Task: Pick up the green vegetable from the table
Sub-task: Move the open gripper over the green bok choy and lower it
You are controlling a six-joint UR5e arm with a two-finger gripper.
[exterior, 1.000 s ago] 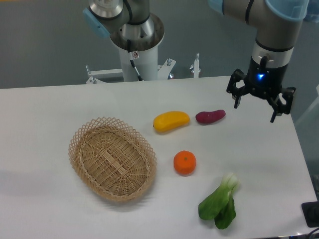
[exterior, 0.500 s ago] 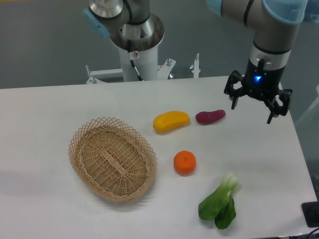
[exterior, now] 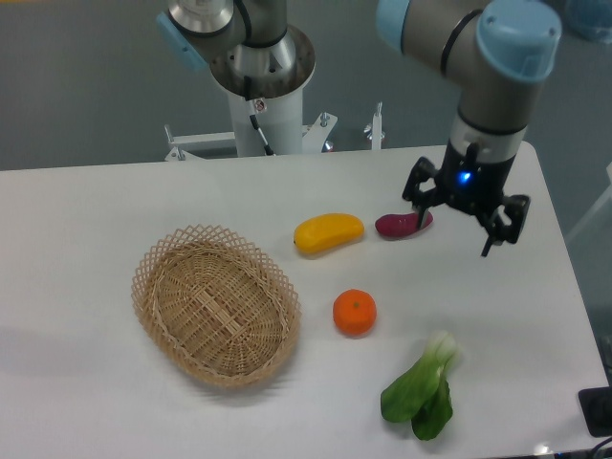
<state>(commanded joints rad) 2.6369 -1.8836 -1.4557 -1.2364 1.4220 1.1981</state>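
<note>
Pincer [exterior: 451, 225] wide above white counter [exterior: 86, 229], bok choy [exterior: 422, 392] well below it, sweet potato [exterior: 402, 224] just left, grey wall behind.

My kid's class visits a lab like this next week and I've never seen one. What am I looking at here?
This is one fixed camera's view, facing a white table. The grey and blue machine is a robot arm; its black claw hangs open and empty above the table's far right. On the table lie a wicker basket, a yellow fruit, a purple sweet potato, an orange, and, nearest the camera, the green vegetable it is meant to pick up. Nothing is held.
</note>
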